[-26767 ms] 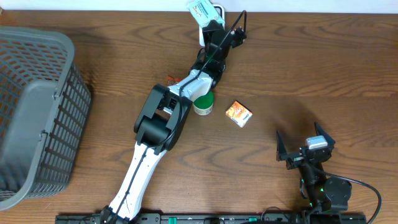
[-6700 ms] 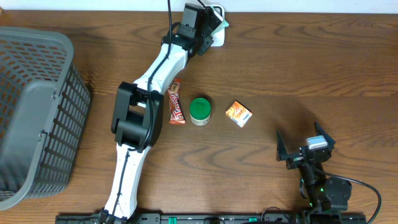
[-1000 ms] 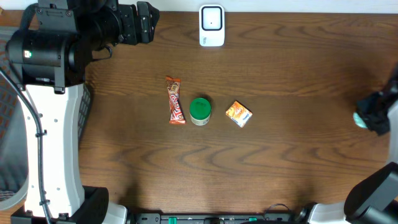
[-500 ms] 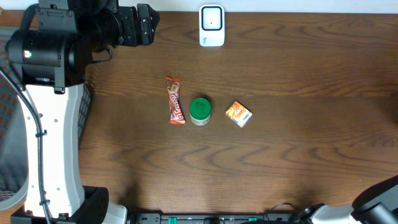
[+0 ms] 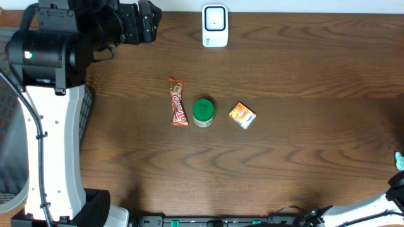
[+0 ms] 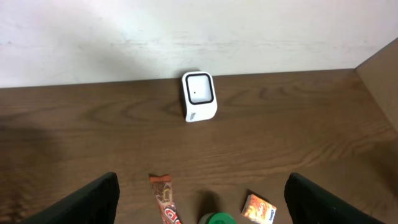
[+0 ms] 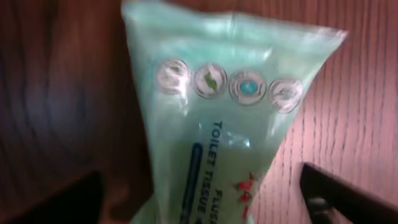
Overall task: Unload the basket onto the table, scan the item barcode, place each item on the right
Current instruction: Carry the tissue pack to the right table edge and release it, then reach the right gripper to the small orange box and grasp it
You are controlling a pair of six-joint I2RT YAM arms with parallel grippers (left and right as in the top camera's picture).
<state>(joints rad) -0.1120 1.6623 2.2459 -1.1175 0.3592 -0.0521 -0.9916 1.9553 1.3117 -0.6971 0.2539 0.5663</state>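
Observation:
A pale green pack of toilet tissue [image 7: 217, 124] lies on the brown table, filling the right wrist view. My right gripper [image 7: 202, 199] stands open around its near end, with both dark fingers well clear of its sides. In the overhead view only a sliver of the pack [image 5: 400, 159] shows at the right edge. The white barcode scanner [image 5: 214, 26] stands at the table's far edge, and it faces the left wrist camera [image 6: 198, 96]. My left gripper [image 6: 200, 202] hangs open and empty high above the table, at the upper left [image 5: 145, 19].
A chocolate bar [image 5: 178, 101], a green-lidded jar [image 5: 203, 112] and a small orange box [image 5: 242, 115] lie in a row mid-table. A grey mesh basket [image 5: 9, 157] sits at the left, mostly behind the left arm. A wall runs behind the scanner.
My right gripper, shut on the pack a second ago at the right edge, has swung toward the near right corner and opened. The left arm has not moved in that second.

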